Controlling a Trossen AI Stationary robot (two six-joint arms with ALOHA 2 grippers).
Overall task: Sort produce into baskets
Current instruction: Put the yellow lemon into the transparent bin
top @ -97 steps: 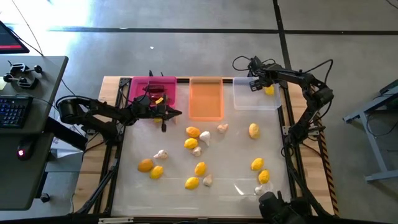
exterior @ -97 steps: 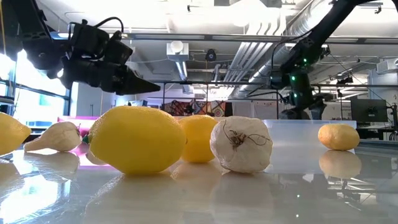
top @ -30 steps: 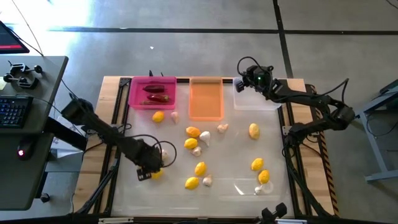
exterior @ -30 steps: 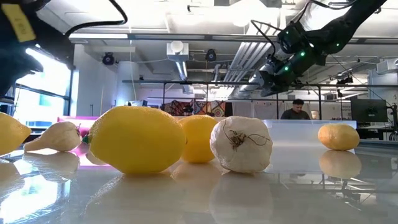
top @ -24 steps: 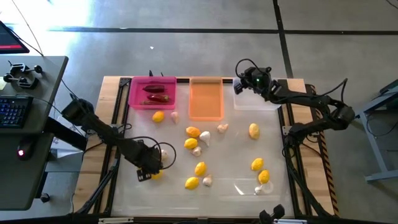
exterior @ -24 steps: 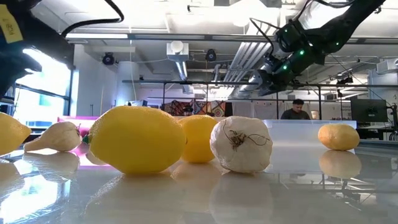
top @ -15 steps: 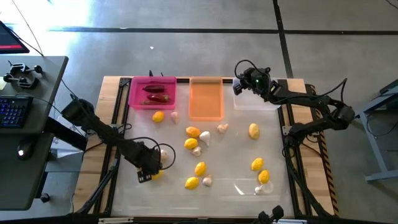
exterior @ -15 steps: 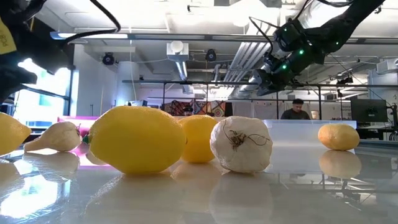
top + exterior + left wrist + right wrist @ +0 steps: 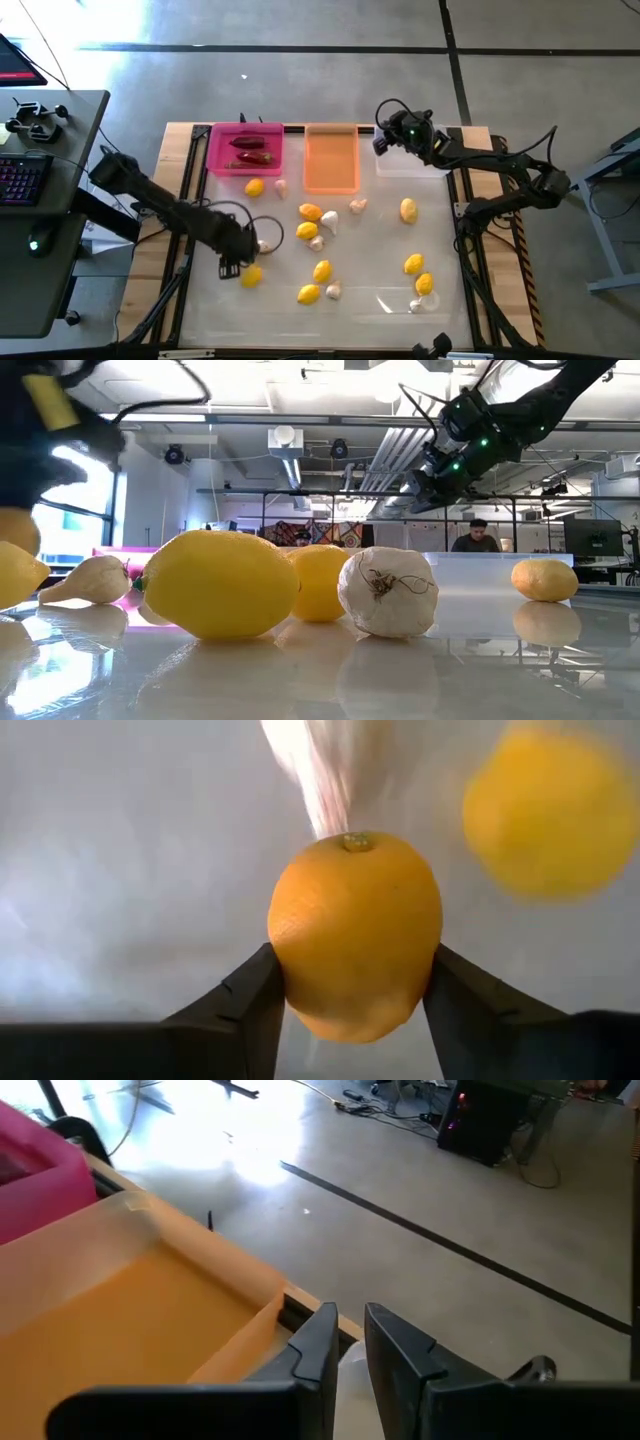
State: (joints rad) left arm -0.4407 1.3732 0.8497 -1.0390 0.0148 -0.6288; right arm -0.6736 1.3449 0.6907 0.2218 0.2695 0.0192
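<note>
Orange-yellow lemon (image 9: 355,935) sits pinched in the left gripper (image 9: 350,1010) near the table's (image 9: 380,255) left edge. Lift it straight, grip steady, probably toward the orange basket (image 9: 331,160) at the far edge. Right gripper (image 9: 345,1342), nearly pressed together and empty, hovers beside the clear basket (image 9: 410,165).

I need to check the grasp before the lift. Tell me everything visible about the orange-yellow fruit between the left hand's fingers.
The orange-yellow fruit is roundish with dimpled, glossy peel and a small stem nub facing away from the wrist. It sits between the left hand's two dark fingers, one pressed on each flank. Beyond it lie a whitish garlic bulb and a second, blurred yellow fruit.
</note>
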